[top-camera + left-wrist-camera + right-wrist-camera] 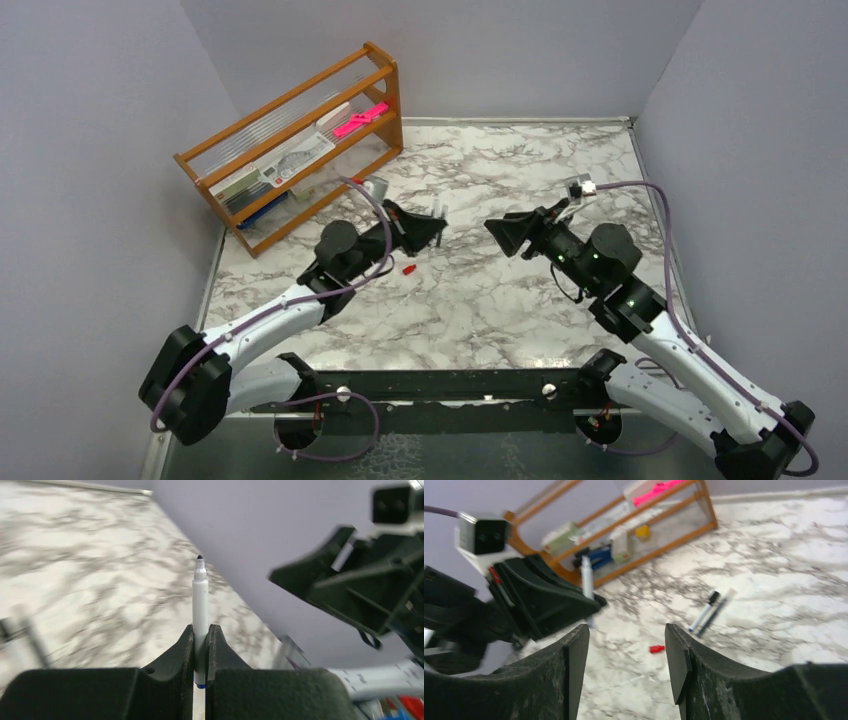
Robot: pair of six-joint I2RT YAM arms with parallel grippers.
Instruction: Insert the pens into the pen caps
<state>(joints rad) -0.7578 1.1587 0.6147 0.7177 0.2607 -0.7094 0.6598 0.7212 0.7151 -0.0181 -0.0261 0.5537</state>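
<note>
Top view: bright, even, diffuse overhead light, sharp from edge to edge. Soft, short shadows lie under both arms on the marble table (500, 300). No strong glare.

Left wrist view: pen (200, 600) crisp at centre. Table surface to the left is streaked by motion blur. The near foreground is dark and slightly soft.

Right wrist view: motion blur overall. Wooden rack (706, 502) at far left, red cap (656, 649) and loose pens (706, 611) are smeared. Bright-pink item (654, 491) is saturated, its detail lost.
</note>
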